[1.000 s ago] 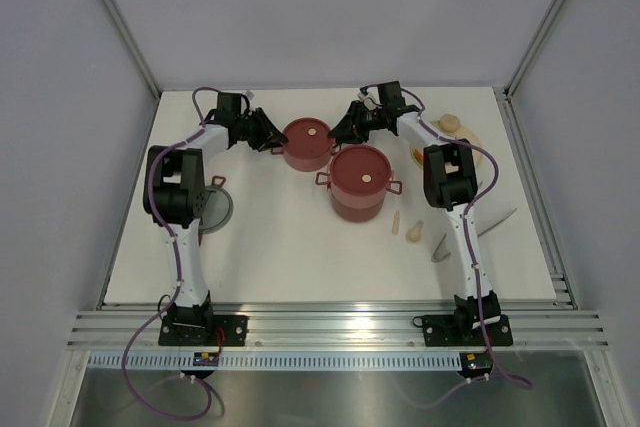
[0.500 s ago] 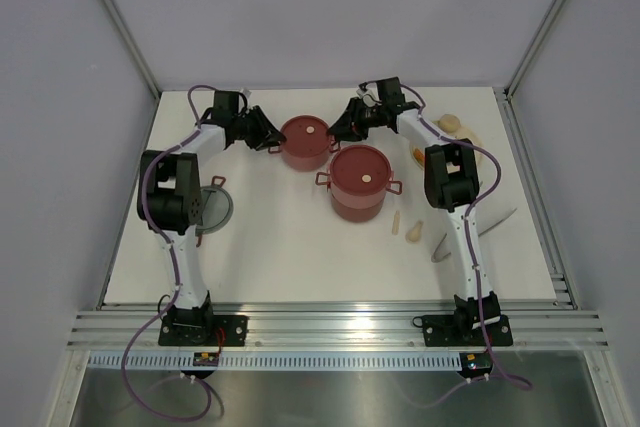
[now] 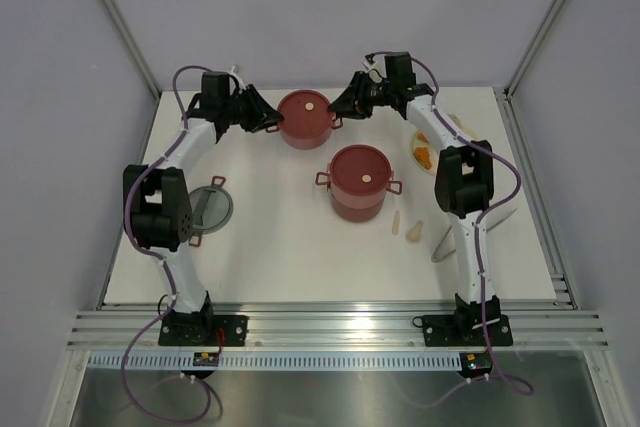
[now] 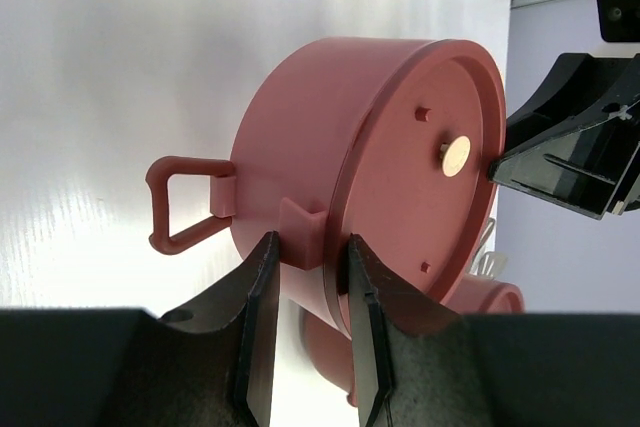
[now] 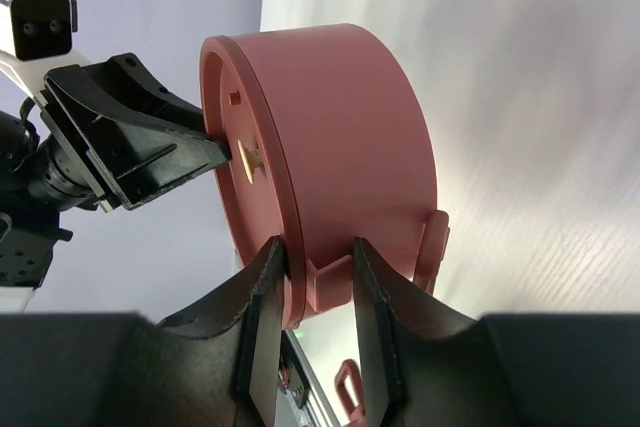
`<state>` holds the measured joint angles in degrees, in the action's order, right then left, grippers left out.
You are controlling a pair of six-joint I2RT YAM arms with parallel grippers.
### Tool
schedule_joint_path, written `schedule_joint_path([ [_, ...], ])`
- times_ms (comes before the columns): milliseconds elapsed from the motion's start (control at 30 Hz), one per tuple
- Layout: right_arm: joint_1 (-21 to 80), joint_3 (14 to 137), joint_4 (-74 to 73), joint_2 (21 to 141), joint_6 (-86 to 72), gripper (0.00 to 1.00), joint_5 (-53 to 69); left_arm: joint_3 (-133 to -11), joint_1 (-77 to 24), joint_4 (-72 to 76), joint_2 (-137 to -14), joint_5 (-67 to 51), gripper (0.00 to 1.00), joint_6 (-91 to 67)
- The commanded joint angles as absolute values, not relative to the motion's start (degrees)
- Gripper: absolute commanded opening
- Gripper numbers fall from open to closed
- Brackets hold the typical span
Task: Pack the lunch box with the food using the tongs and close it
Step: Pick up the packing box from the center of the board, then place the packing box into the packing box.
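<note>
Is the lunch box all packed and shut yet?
Not yet. Two red bowls have lids on. Both grippers, left and right, hold one lidded bowl by its side tabs. The other bowl stands apart, the grey lid lies aside, and food remains outside.

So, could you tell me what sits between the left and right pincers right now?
One lidded red bowl, gripped on opposite sides by the left pincer and right pincer; the top view shows it, and both wrist views confirm.
</note>
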<state>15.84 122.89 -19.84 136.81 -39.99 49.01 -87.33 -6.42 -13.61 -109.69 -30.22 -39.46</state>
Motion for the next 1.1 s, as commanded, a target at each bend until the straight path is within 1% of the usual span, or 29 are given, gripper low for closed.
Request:
schedule_joint_path([
  [0,15.8,122.4,-19.2,129.1,-41.5,0.0,47.8,-90.9,-6.9,-14.3,-104.2,-33.0,0.0,-38.8],
  [200,15.8,121.1,-21.5,124.5,-41.2,0.0,45.8,-92.5,-7.4,-17.5,-100.9,-33.0,0.0,-38.7],
  [400,15.8,116.5,-21.0,118.8,-43.1,0.0,44.0,-93.6,-9.0,-20.8,-97.5,-33.0,0.0,-38.7],
  [567,15.4,108.9,-19.2,112.2,-46.3,0.0,45.0,-92.8,-10.5,-25.5,-94.3,-33.2,0.0,-37.5],
  [733,15.4,100.8,-18.5,106.7,-47.5,0.0,43.9,-90.2,-13.8,-26.5,-89.8,-33.0,0.0,-37.6],
  [1067,13.7,87.5,-19.2,93.7,-46.4,0.0,42.0,-89.4,-22.3,-28.3,-87.8,-32.4,0.0,-38.6],
])
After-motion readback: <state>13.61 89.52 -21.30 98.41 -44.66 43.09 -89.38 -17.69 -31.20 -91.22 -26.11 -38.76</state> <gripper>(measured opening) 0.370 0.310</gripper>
